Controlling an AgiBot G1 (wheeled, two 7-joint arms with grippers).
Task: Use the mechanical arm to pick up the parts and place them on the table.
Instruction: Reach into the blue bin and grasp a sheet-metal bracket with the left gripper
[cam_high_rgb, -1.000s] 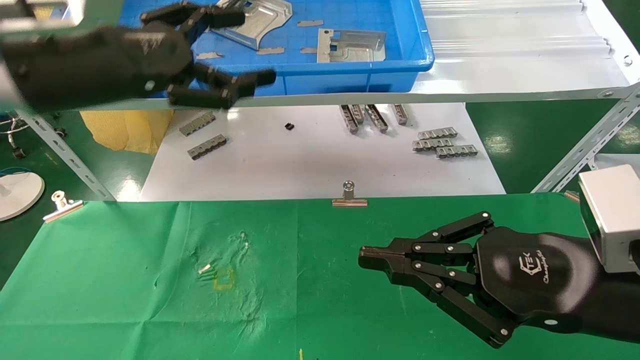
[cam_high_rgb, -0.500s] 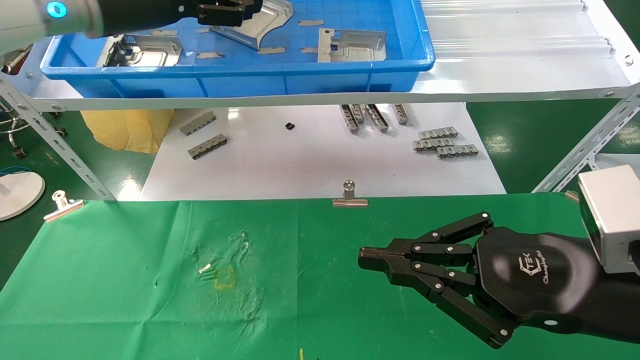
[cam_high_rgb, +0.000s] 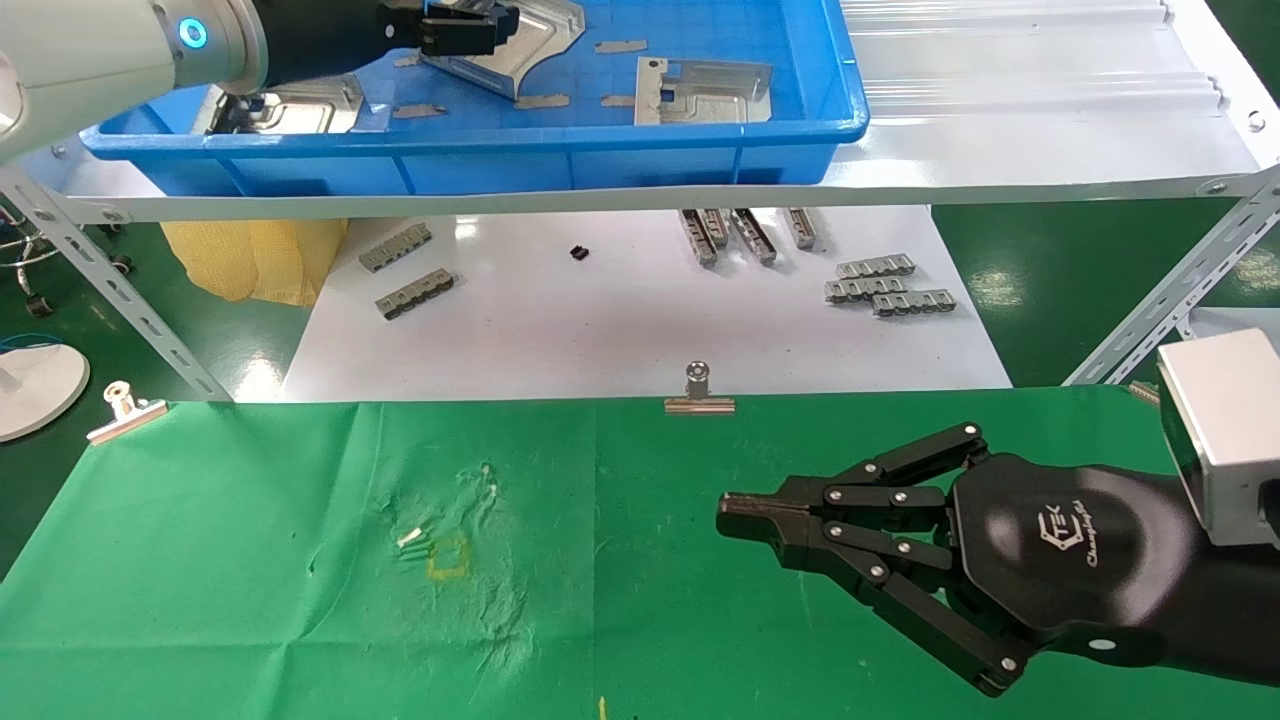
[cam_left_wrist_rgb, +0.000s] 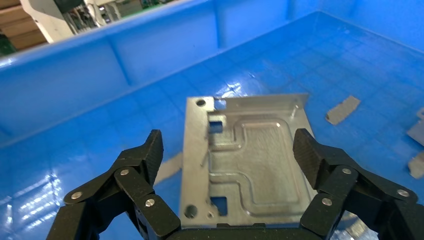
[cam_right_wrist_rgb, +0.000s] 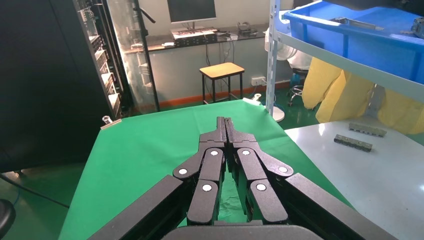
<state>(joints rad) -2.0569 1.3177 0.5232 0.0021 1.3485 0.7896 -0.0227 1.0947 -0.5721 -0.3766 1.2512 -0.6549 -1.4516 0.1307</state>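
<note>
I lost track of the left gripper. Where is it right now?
In the head view's upper left, the left gripper hovers inside the blue plastic tray, fingers open astride a silver stamped metal plate.

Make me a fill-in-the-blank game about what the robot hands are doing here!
1. The left gripper hangs with open jaws over a metal part inside the ____ tray.
2. The right gripper rests over the ____ cloth of the table.
3. The right gripper's jaws are ____.
4. A silver binder clip sits at the cloth's ____ edge.

Missing words: blue; green; shut; far
</note>
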